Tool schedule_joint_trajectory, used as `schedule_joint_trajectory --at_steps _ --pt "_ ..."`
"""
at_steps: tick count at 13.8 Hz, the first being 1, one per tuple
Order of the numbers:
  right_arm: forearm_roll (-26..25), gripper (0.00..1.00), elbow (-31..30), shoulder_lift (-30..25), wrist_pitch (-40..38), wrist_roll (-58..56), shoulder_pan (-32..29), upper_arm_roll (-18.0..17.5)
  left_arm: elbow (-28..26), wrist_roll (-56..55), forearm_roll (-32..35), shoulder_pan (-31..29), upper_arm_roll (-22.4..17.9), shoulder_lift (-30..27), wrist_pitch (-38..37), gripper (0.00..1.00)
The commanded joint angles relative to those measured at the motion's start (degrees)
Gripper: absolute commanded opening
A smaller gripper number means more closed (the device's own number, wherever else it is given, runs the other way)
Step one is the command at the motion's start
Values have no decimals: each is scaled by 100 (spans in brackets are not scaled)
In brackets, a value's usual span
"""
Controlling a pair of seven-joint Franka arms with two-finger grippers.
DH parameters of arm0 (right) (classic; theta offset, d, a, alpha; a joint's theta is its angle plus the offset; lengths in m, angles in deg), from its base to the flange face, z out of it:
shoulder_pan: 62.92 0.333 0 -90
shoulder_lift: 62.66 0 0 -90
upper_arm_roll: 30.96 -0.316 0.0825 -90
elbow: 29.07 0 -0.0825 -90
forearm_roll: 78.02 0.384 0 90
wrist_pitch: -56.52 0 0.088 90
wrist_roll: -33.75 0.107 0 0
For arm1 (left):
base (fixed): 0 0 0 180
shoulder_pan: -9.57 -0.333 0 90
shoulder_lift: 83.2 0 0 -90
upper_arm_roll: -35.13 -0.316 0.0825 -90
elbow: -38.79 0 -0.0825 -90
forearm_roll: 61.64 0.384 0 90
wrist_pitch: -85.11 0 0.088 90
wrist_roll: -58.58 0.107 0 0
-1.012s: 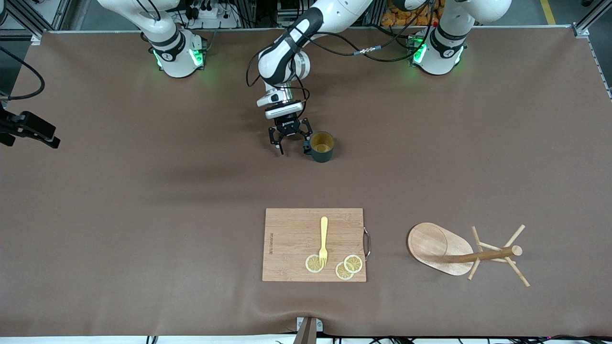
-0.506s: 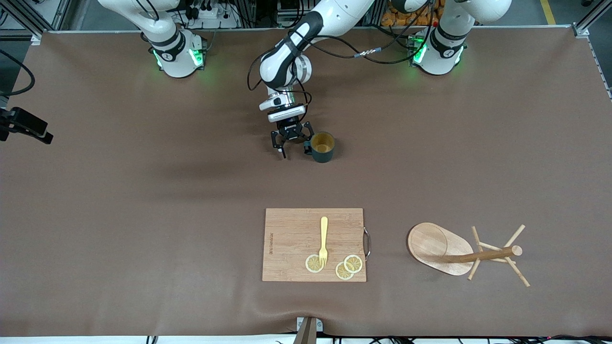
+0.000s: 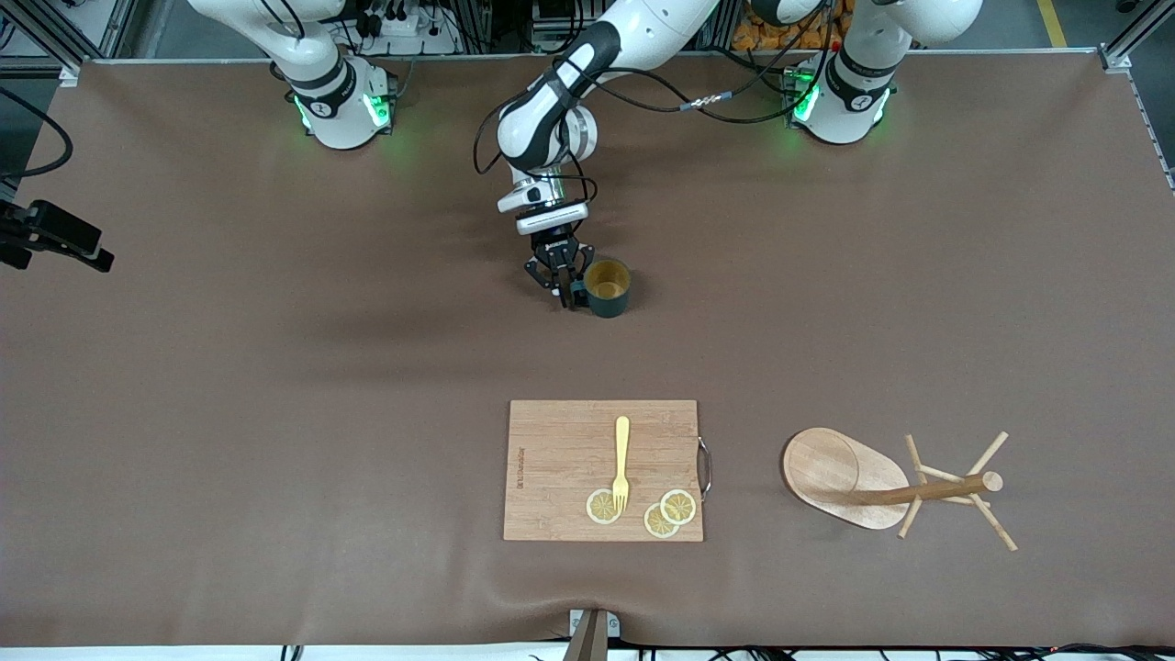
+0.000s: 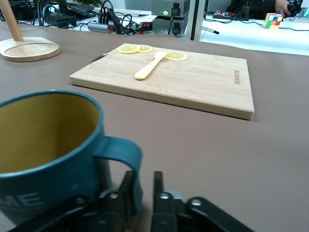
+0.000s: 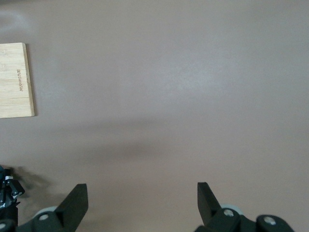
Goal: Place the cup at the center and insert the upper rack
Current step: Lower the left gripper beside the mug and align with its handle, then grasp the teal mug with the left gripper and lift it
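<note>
The left arm reaches down mid-table, its left gripper (image 3: pixel 567 286) pinching what looks like the cup (image 3: pixel 608 287) handle; the right gripper (image 5: pixel 140 200) waits spread; the cutting board (image 3: pixel 560 459) lies nearer the camera

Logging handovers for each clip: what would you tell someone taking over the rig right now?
Left gripper: shut on the cup's handle, cup upright on the table.
Right gripper: open, empty, waiting over bare table toward the right arm's end.
Rack: standing upright on its base, nearer the front camera than the cup, beside the board toward the left arm's end.
Done: cup gripped.
Left: carry the cup to the center, then fit the rack.
</note>
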Motion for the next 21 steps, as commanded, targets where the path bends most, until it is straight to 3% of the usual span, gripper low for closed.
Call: schedule_joint_trajectory --at_steps 1,5,12,16,21 --pt "40 100 -164 -171 11 -76 -25 -2 103 -38 146 -8 -10 2 -66 0" --pt "-57 100 -225 -214 -15 -76 -43 15 225 120 41 -104 -71 -297 -66 0" --pt "-57 100 -699 -574 353 -76 -17 7 806 1315 -1417 -561 -71 -929 -67 0" --pt "-74 100 -665 -575 354 -76 -8 -11 797 1675 -2120 -1227 -71 -1632 -66 0" --pt "-109 100 -586 -557 337 -76 -16 -11 841 2037 -2919 -1914 -45 -2046 3 0"
